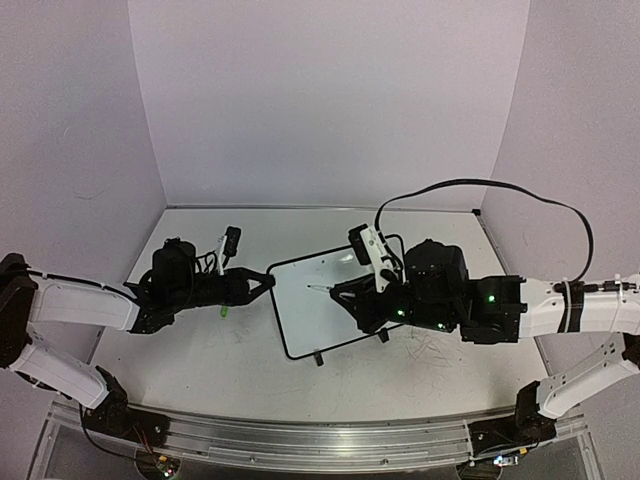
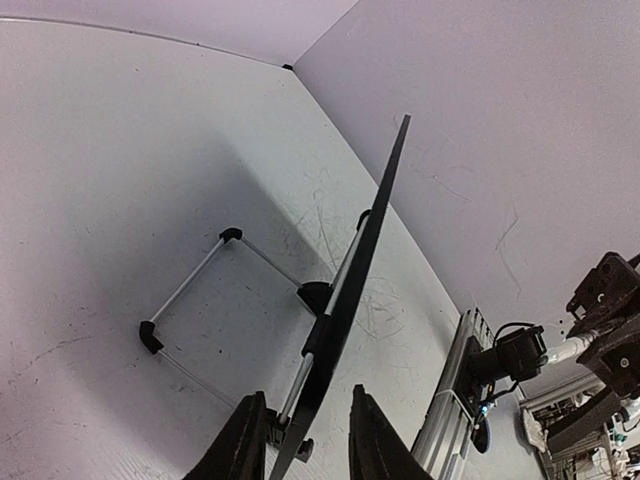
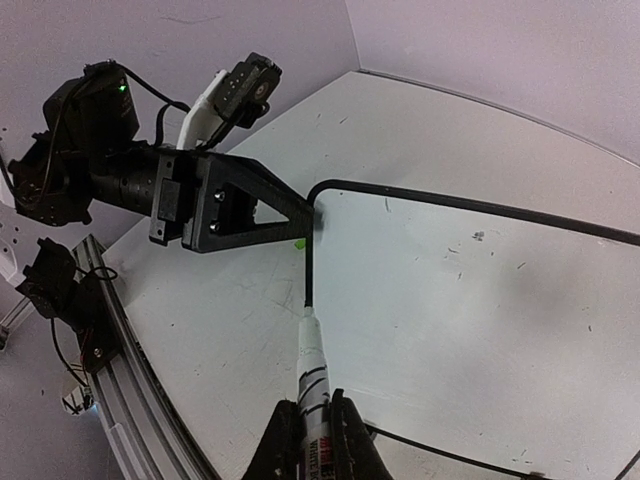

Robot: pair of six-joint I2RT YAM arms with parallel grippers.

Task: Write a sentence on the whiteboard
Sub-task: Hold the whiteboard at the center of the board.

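Observation:
The whiteboard (image 1: 322,318) stands tilted at the table's middle on its wire stand. Its white face (image 3: 450,300) shows only small dark specks. No green sentence shows on it. My left gripper (image 1: 268,282) is closed on the board's left edge, which runs edge-on (image 2: 385,200) between the fingers (image 2: 240,445). It also shows in the right wrist view (image 3: 300,215) at the board's corner. My right gripper (image 1: 345,296) is shut on a white marker (image 3: 313,375). The marker's tip is at the board's left frame, below its top corner.
The board's wire stand (image 2: 190,290) rests on the scuffed table behind the board. A small green piece (image 1: 226,312) lies on the table under my left arm. An aluminium rail (image 1: 300,435) runs along the near edge. Walls close in the back and both sides.

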